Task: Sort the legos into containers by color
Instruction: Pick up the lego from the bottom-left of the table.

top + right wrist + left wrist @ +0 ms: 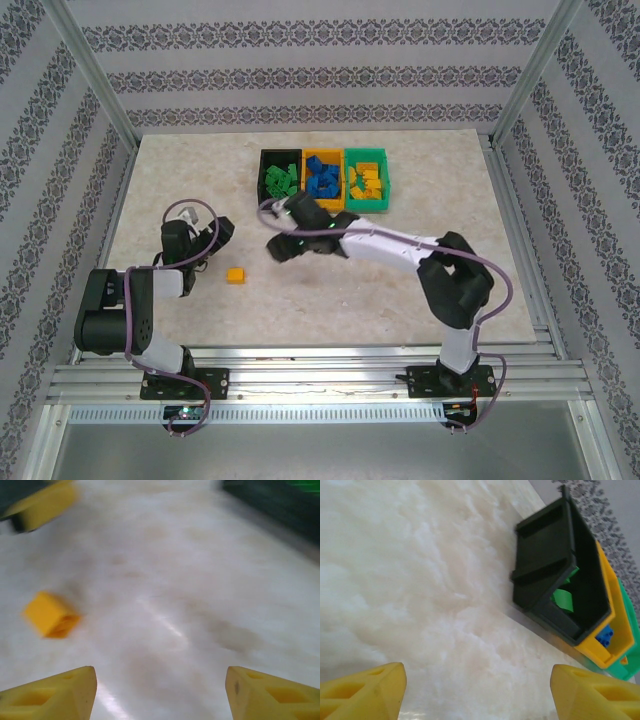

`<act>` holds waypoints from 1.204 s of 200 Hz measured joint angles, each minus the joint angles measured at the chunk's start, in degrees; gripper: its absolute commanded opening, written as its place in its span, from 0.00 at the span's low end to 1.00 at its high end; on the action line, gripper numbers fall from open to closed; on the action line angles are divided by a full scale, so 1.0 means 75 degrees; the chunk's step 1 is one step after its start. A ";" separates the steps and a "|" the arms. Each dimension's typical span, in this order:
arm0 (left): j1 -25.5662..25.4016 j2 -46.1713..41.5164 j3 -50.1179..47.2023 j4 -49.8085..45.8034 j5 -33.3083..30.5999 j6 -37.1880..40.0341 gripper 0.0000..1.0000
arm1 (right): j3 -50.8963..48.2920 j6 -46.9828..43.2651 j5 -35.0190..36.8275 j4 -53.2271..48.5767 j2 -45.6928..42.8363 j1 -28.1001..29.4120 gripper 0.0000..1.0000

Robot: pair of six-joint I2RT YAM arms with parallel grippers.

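One yellow-orange brick (236, 275) lies loose on the worktop (180, 170), near both your tools. Left tool (477, 690) and right tool (160, 690) gape wide, both empty. Risk: if both go for it, they'll clash or knock it away. Matching bricks sit in the far green bin (366, 152). No readable writing.

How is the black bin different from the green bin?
Seen from above, the black bin sits at the left end of the row and holds green bricks. The green bin sits at the right end and holds yellow-orange bricks. Both are open-topped, look equal in size, and flank the orange bin.
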 measured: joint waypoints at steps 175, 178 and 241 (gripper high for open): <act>0.0848 0.0108 -0.1008 0.1373 -0.0557 -0.1346 0.77 | 0.2885 0.0393 -0.0187 -0.0058 0.3314 0.1148 0.68; 0.0854 0.0119 -0.1008 0.1384 -0.0548 -0.1346 0.77 | 0.2903 0.0402 -0.0187 -0.0073 0.3314 0.1154 0.67; 0.0860 0.0242 -0.0938 0.1565 -0.0286 -0.1373 0.81 | 0.2215 0.0565 0.0009 0.0437 0.2984 0.1105 0.38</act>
